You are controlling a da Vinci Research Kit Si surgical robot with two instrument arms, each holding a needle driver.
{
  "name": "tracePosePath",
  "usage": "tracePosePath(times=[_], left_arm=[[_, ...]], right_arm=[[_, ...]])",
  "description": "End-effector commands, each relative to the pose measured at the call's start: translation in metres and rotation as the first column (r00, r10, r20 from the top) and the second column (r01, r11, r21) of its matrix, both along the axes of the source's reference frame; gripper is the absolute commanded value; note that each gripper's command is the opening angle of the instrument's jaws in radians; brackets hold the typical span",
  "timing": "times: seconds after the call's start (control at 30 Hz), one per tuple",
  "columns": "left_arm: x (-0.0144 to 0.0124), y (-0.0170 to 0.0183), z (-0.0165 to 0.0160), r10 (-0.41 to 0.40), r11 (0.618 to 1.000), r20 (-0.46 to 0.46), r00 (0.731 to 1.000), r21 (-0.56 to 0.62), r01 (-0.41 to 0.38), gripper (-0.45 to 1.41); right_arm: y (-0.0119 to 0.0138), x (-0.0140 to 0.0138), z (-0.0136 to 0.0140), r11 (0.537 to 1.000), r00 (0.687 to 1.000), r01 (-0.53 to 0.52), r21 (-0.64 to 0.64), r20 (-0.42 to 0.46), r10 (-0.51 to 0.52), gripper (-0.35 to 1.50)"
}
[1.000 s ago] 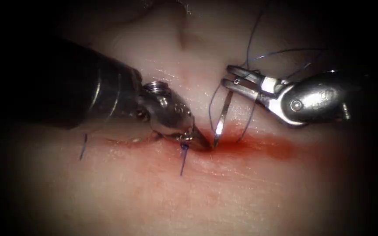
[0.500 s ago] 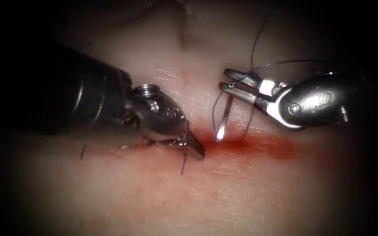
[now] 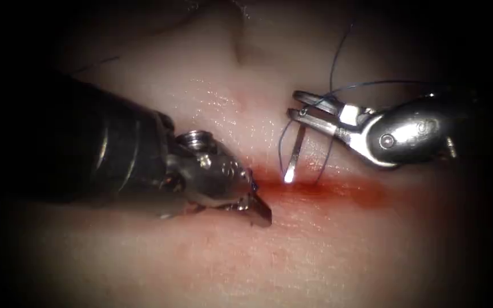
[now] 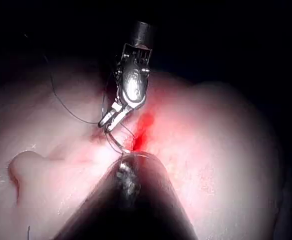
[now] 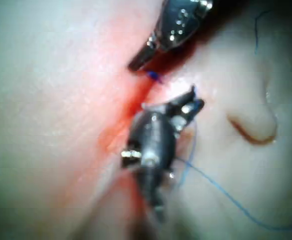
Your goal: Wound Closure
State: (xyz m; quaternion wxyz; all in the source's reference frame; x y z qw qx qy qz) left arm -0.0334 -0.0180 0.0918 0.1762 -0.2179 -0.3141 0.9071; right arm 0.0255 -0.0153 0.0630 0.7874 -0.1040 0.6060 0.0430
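Left pincer [image 3: 256,206], pressed together and empty, has slid down off the cut [image 3: 315,188]. Right pincer [image 3: 299,108] keeps pinching the needle [image 3: 294,153] near its rear end, tip at the cut's upper edge, not visibly buried; thread [image 3: 338,51] trails.

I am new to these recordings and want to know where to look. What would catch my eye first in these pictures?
First the red fluid along the cut in the tissue, at the middle of the endoscope view. Just above it the right tool holds the curved needle near its upper end, the bright tip hanging at the cut's edge, with blue thread looping behind. From the left, the left tool rests its tips on the tissue just below the cut.
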Motion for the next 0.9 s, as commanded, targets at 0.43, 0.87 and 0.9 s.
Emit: tracePosePath(times=[0.43,0.87,0.9], left_arm=[[-0.0018,-0.0025,0.0023,0.012,1.000,0.002,1.000,0.008,-0.012,-0.20],[-0.0014,-0.0024,0.0028,0.016,1.000,0.003,1.000,0.005,-0.016,-0.20],[-0.0014,-0.0024,0.0029,0.016,1.000,0.003,1.000,0.004,-0.016,-0.20]], right_arm=[[0.0000,0.0005,0.0003,0.996,0.998,-0.002,0.088,-0.070,0.009,-0.35],[0.0004,0.0007,-0.0002,0.991,0.994,-0.012,0.133,-0.102,0.026,-0.35],[0.0004,0.0008,-0.0003,0.990,0.994,-0.013,0.138,-0.106,0.028,-0.35]])
